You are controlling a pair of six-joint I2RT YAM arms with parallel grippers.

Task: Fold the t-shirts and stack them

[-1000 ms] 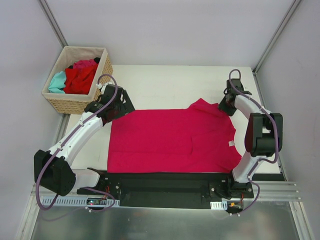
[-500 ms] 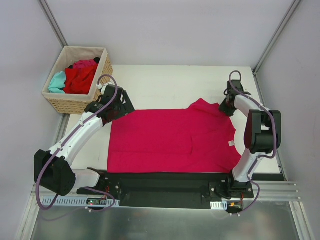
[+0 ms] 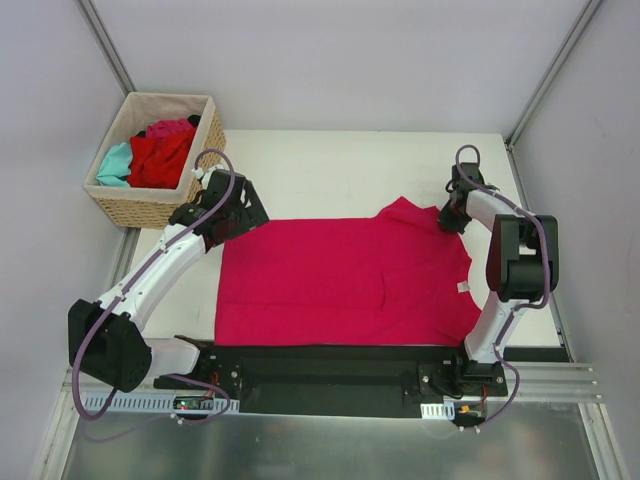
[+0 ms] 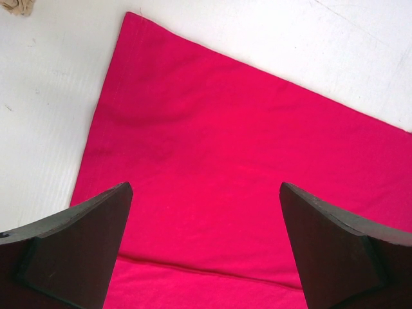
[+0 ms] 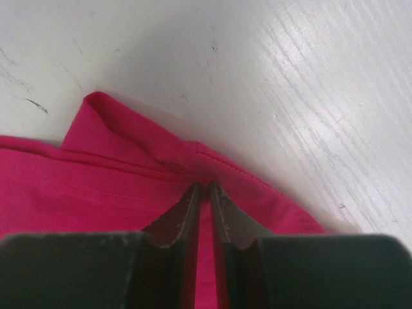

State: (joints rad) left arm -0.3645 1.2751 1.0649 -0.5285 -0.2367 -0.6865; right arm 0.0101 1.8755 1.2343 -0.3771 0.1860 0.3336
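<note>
A magenta-pink t-shirt [image 3: 340, 280] lies spread flat on the white table, with one sleeve pointing to the far right. My left gripper [image 3: 245, 215] hovers over the shirt's far left corner, and the left wrist view shows it [image 4: 205, 190] wide open above the cloth [image 4: 244, 141] with nothing held. My right gripper [image 3: 447, 218] is at the far right sleeve. Seen from the right wrist, it [image 5: 206, 187] is pinched shut on a ridge of the shirt's edge [image 5: 96, 187], with pink cloth between the fingers. More t-shirts, a red one [image 3: 160, 160], a teal one [image 3: 115, 165] and a pink one [image 3: 170, 128], lie heaped in the basket.
A tan wicker basket [image 3: 150, 210] stands off the table's far left corner, close behind my left arm. Bare white table [image 3: 330, 165] runs behind the shirt. Grey walls enclose the far side and both flanks. The black base rail [image 3: 330, 370] runs along the near edge.
The right gripper has closed down onto the sleeve edge, and its arm has shifted slightly. The left arm and the shirt have stayed put.
</note>
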